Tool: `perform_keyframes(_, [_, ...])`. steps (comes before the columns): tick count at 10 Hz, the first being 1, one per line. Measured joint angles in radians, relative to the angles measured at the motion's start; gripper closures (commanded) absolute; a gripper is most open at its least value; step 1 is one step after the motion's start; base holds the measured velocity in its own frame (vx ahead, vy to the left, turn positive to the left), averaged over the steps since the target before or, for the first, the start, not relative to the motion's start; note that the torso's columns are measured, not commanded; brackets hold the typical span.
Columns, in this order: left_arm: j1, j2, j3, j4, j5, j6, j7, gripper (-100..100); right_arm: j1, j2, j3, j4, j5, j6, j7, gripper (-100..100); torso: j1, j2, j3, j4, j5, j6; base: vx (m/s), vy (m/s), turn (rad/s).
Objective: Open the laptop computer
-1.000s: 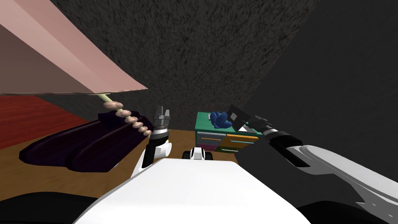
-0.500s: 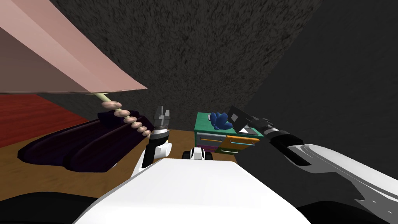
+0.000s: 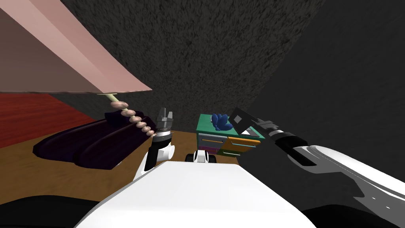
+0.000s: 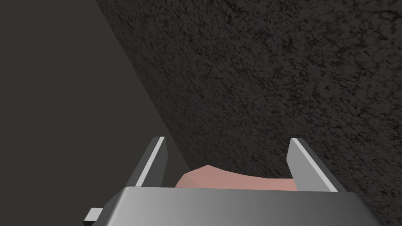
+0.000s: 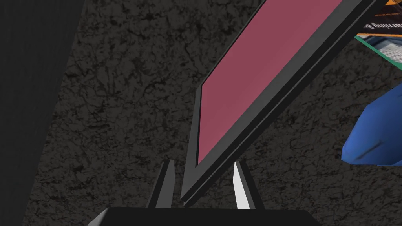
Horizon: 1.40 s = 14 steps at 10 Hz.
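Right end effector (image 5: 202, 162), fingers parted around the lower corner of the laptop lid (image 5: 267, 74): one finger (image 5: 240, 184) lies against the lid's dark outer edge and the other (image 5: 166, 184) stands just beside the bezel, so the corner sits loosely between them. The lid is raised and tilted, its inner face a flat maroon-pink panel inside a dark frame. From the head view, the right end effector (image 3: 259, 122) meets the laptop (image 3: 242, 120) at the far right corner of a green drawer unit (image 3: 205, 118) with orange, grey-blue, purple and green drawer fronts; the laptop rests on the unit's top, part-open, its pale base visible under the lid. A blue object (image 3: 221, 122) lies on the same top, just beside the laptop on its left. The unit stands on a wooden floor (image 3: 51, 178) against a dark rough wall (image 3: 205, 51). Left end effector (image 4: 227, 138), fingers spread wide and holding nothing, held upright near the robot's front (image 3: 165, 114), well apart from the laptop. Beside it lie a dark purple couch (image 3: 95, 144) and a beaded lamp stem (image 3: 136, 118) under a pink shade (image 3: 59, 59).
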Motion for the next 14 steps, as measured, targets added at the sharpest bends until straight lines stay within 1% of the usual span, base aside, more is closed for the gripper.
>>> perform_keyframes(2, [0.000, 0.000, 0.000, 0.000, 0.000, 0.000, 0.000, 0, -0.009, 0.001, 0.003, 0.022, -0.041, -0.013, -0.036, 100, 0.002, 0.000, -0.001, 0.001, 0.002, -0.001, -0.020, -0.047, 0.021])
perform_keyframes(3, [0.000, 0.000, 0.000, 0.000, 0.000, 0.000, 0.000, 0, -0.010, 0.001, 0.001, 0.022, -0.044, -0.014, -0.041, 100, 0.007, 0.000, -0.001, 0.001, 0.004, -0.002, -0.027, -0.053, 0.065])
perform_keyframes(4, [0.000, 0.000, 0.000, 0.000, 0.000, 0.000, 0.000, 0, -0.018, 0.016, 0.004, 0.037, -0.060, -0.025, -0.053, 100, 0.007, 0.001, 0.000, 0.002, 0.005, -0.004, -0.045, -0.107, 0.082])
perform_keyframes(5, [0.000, 0.000, 0.000, 0.000, 0.000, 0.000, 0.000, 0, -0.034, 0.024, 0.018, 0.055, -0.079, -0.030, -0.069, 100, 0.004, 0.001, 0.000, 0.001, 0.004, -0.005, -0.039, -0.107, 0.081])
perform_keyframes(6, [0.000, 0.000, 0.000, 0.000, 0.000, 0.000, 0.000, 0, -0.047, 0.039, 0.028, 0.065, -0.093, -0.034, -0.081, 100, 0.005, 0.000, -0.001, 0.000, 0.002, -0.004, -0.037, -0.079, 0.050])
perform_keyframes(8, [0.000, 0.000, 0.000, 0.000, 0.000, 0.000, 0.000, 0, -0.078, 0.056, 0.050, 0.102, -0.124, -0.044, -0.109, 100, 0.006, -0.002, -0.001, -0.001, 0.002, -0.004, -0.034, -0.076, 0.051])
perform_keyframes(9, [0.000, 0.000, 0.000, 0.000, 0.000, 0.000, 0.000, 0, -0.086, 0.068, 0.052, 0.123, -0.141, -0.059, -0.122, 100, 0.006, -0.001, -0.001, -0.001, 0.002, -0.003, -0.029, -0.078, 0.036])
perform_keyframes(12, [0.000, 0.000, 0.000, 0.000, 0.000, 0.000, 0.000, 0, -0.123, 0.114, 0.080, 0.171, -0.180, -0.082, -0.154, 100, 0.008, -0.001, -0.001, -0.002, 0.001, -0.005, -0.027, -0.067, 0.041])
perform_keyframes(13, [0.000, 0.000, 0.000, 0.000, 0.000, 0.000, 0.000, 0, -0.125, 0.116, 0.080, 0.174, -0.182, -0.084, -0.157, 100, 0.011, -0.002, -0.002, 0.000, 0.005, -0.005, -0.032, -0.053, 0.058])
perform_keyframes(14, [0.000, 0.000, 0.000, 0.000, 0.000, 0.000, 0.000, 0, -0.131, 0.139, 0.082, 0.185, -0.195, -0.092, -0.164, 100, 0.011, 0.000, -0.001, 0.000, 0.005, -0.006, -0.054, -0.097, 0.072])
